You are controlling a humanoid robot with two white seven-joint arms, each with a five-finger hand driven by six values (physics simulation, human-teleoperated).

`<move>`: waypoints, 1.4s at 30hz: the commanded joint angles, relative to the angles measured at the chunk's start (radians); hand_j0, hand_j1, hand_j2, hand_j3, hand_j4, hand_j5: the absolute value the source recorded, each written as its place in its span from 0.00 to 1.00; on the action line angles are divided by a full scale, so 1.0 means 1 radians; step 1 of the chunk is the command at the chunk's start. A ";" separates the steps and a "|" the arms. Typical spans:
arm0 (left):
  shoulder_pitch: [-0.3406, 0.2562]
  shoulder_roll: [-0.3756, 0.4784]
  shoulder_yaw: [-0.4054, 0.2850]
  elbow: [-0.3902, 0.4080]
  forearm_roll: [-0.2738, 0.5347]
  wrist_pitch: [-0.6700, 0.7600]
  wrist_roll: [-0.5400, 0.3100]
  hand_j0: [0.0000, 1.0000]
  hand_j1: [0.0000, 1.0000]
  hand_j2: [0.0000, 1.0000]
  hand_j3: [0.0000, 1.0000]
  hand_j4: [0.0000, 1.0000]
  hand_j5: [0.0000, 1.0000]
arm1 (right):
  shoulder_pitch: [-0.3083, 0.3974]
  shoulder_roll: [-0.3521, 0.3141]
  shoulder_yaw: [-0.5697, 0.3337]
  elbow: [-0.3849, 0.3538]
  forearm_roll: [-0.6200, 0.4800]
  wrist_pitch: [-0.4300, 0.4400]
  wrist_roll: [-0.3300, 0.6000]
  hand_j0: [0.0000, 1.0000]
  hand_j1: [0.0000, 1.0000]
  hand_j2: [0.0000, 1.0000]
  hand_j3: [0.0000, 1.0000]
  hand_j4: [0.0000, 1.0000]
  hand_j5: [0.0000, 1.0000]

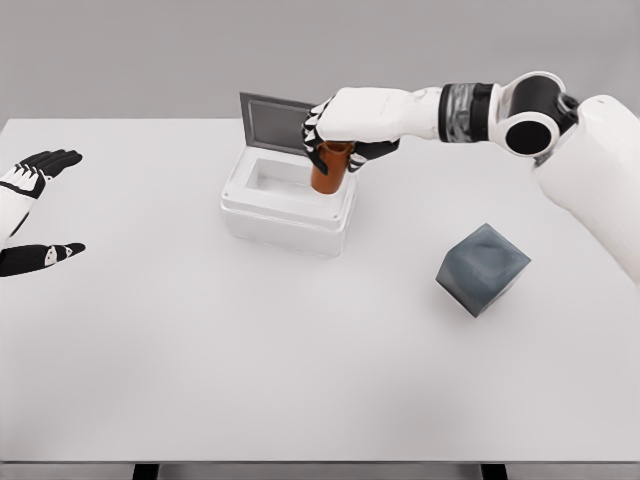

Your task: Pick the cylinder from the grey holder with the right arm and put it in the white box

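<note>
White table (250, 360) against plain grey wall (150, 50)

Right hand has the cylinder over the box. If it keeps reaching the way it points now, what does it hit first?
Probably the box's raised grey lid, just beyond the right hand holding the orange cylinder; depth is uncertain from this single view.

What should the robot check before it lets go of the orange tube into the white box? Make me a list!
1. Right hand grips the orange cylinder: ok.
2. Cylinder upright: ok.
3. White box lid open: ok.
4. Cylinder fully over the box opening: cannot tell, it looks close to the right rim.
5. Left hand clear of the box: ok, resting at the table's left edge.
6. Grey holder out of the way: ok.
</note>
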 commanded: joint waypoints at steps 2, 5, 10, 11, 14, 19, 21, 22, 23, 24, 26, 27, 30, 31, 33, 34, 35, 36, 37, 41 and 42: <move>-0.002 0.001 0.000 0.000 0.006 0.000 0.001 1.00 1.00 1.00 1.00 1.00 1.00 | 0.000 0.006 0.000 0.002 -0.003 0.003 0.000 0.28 0.28 0.28 0.28 0.28 0.28; -0.002 0.001 0.000 0.000 0.006 0.000 0.001 1.00 1.00 1.00 1.00 1.00 1.00 | 0.000 0.006 -0.002 0.003 0.002 0.003 0.000 0.28 0.28 0.28 0.28 0.28 0.28; -0.003 0.001 0.000 0.001 0.005 0.000 0.001 1.00 1.00 1.00 1.00 1.00 1.00 | 0.000 0.009 0.000 0.014 0.002 0.003 0.000 0.28 0.28 0.28 0.28 0.28 0.28; -0.003 0.001 0.000 0.001 0.005 0.000 0.001 1.00 1.00 1.00 1.00 1.00 1.00 | 0.000 0.009 -0.002 0.014 0.002 0.003 0.000 0.28 0.28 0.28 0.28 0.28 0.28; -0.005 0.001 0.000 0.001 0.005 0.000 0.001 1.00 1.00 1.00 1.00 1.00 1.00 | 0.000 0.020 0.000 0.022 0.011 0.003 0.000 0.28 0.28 0.28 0.28 0.28 0.28; -0.028 0.003 0.002 0.004 -0.002 0.000 -0.001 1.00 1.00 1.00 1.00 1.00 1.00 | 0.000 0.021 -0.002 0.028 0.017 0.003 0.000 0.28 0.28 0.28 0.28 0.28 0.28; -0.052 0.000 -0.001 0.012 -0.018 0.000 -0.001 1.00 1.00 1.00 1.00 1.00 1.00 | 0.000 0.021 0.000 0.029 0.019 0.003 0.000 0.28 0.28 0.28 0.28 0.28 0.28; -0.060 0.000 -0.001 0.014 -0.025 0.000 -0.001 1.00 1.00 1.00 1.00 1.00 1.00 | 0.000 0.021 0.000 0.029 0.019 0.003 0.000 0.28 0.28 0.28 0.28 0.28 0.28; -0.071 0.000 -0.003 0.029 -0.034 0.000 -0.002 1.00 1.00 1.00 1.00 1.00 1.00 | 0.000 0.024 0.000 0.029 0.019 0.003 0.000 0.28 0.28 0.28 0.28 0.28 0.28; -0.084 0.000 -0.003 0.040 -0.049 0.000 -0.002 1.00 1.00 1.00 1.00 1.00 1.00 | 0.000 0.024 0.001 0.029 0.019 0.003 0.000 0.28 0.28 0.28 0.28 0.28 0.28; -0.109 0.001 -0.003 0.041 -0.078 0.000 -0.001 1.00 1.00 1.00 1.00 1.00 1.00 | 0.000 0.027 0.003 0.029 0.019 0.003 0.000 0.28 0.28 0.28 0.28 0.28 0.28; -0.121 0.001 -0.003 0.044 -0.095 0.000 -0.001 1.00 1.00 1.00 1.00 1.00 1.00 | 0.000 0.027 0.004 0.029 0.019 0.003 0.000 0.28 0.28 0.28 0.28 0.28 0.28; -0.160 0.001 -0.003 0.061 -0.144 0.000 -0.001 1.00 1.00 1.00 1.00 1.00 1.00 | 0.002 0.027 0.006 0.035 0.019 0.003 0.000 0.28 0.28 0.28 0.28 0.28 0.28; -0.166 0.001 -0.003 0.064 -0.150 0.000 -0.001 1.00 1.00 1.00 1.00 1.00 1.00 | 0.000 0.027 0.006 0.037 0.019 0.003 0.000 0.28 0.28 0.28 0.28 0.28 0.28; -0.178 0.003 -0.003 0.067 -0.150 0.000 -0.004 1.00 1.00 1.00 1.00 1.00 1.00 | 0.002 0.027 0.007 0.037 0.020 0.003 0.000 0.28 0.28 0.28 0.28 0.28 0.28; -0.183 0.003 -0.003 0.075 -0.150 0.000 -0.012 1.00 1.00 1.00 1.00 1.00 1.00 | 0.000 0.027 0.007 0.037 0.020 0.003 0.000 0.28 0.28 0.28 0.28 0.28 0.28; -0.193 0.001 -0.004 0.078 -0.150 0.000 -0.025 1.00 1.00 1.00 1.00 1.00 1.00 | 0.000 0.029 0.007 0.037 0.020 0.003 0.000 0.28 0.28 0.28 0.28 0.28 0.28; -0.204 0.001 -0.006 0.079 -0.150 0.000 -0.032 1.00 1.00 1.00 1.00 1.00 1.00 | 0.000 0.029 0.007 0.037 0.020 0.003 0.000 0.28 0.28 0.28 0.28 0.28 0.28; -0.206 0.001 -0.007 0.078 -0.150 0.000 -0.036 1.00 1.00 1.00 1.00 1.00 1.00 | 0.000 0.029 0.007 0.037 0.020 0.003 0.000 0.28 0.28 0.28 0.28 0.28 0.28; -0.232 -0.010 -0.013 0.080 -0.149 0.000 -0.075 1.00 1.00 1.00 1.00 1.00 1.00 | 0.000 0.040 0.007 0.054 0.040 0.003 0.000 0.28 0.28 0.28 0.28 0.28 0.28; -0.236 -0.010 -0.013 0.080 -0.150 0.000 -0.075 1.00 1.00 1.00 1.00 1.00 1.00 | 0.000 0.043 0.007 0.057 0.045 0.003 0.000 0.28 0.28 0.28 0.28 0.28 0.28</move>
